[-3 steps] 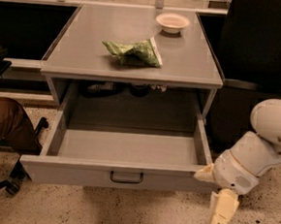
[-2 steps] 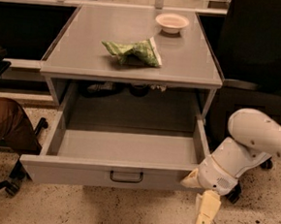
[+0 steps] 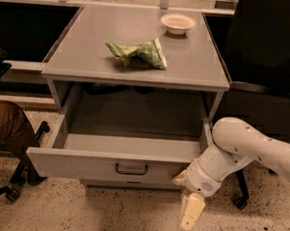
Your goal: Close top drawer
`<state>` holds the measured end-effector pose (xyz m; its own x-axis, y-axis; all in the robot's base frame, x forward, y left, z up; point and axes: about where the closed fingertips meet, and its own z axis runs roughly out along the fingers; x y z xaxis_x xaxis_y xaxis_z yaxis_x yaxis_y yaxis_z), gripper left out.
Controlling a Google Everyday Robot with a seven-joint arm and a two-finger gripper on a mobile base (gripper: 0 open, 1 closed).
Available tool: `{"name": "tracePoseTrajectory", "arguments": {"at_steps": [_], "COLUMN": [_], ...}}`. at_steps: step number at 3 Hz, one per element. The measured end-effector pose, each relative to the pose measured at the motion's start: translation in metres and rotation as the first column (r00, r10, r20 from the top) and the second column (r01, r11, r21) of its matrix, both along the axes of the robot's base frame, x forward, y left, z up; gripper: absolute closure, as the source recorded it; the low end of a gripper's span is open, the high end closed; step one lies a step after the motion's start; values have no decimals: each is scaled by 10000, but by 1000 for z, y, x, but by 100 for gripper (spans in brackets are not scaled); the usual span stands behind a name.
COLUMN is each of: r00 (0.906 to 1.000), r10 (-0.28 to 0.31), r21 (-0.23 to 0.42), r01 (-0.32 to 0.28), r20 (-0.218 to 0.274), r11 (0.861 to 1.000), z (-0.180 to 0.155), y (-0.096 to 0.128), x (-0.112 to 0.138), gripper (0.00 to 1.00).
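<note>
By top drawer (image 3: 81, 165) front corner: end effector (image 3: 186, 198); green bag (image 3: 137, 52), bowl (image 3: 177, 23) above.

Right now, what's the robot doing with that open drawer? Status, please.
Gripper low, at the right end of the top drawer front. Drawer pulled well out. Nothing visible in its closing path; green bag and bowl sit on the cabinet top.
</note>
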<state>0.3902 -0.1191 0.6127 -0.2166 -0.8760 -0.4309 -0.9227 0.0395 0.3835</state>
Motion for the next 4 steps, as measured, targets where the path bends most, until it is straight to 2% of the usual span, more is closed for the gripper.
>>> {"name": "tracePoseTrajectory", "arguments": {"at_steps": [1,2,3,4], "r00": [9892,9622,9622,9568], "r10": [-82,836,836,840], "r21": [-497,-317,-317,-352], "r01": [156,-780,-781,-772], "r20": [1466,2591,2592,2785], "r11": [9986,9964,9964,9964], "z": [0,6,6,6], "y": [15,37,37,38], "x": [10,20,20,24], "gripper": [0,0,0,0]}}
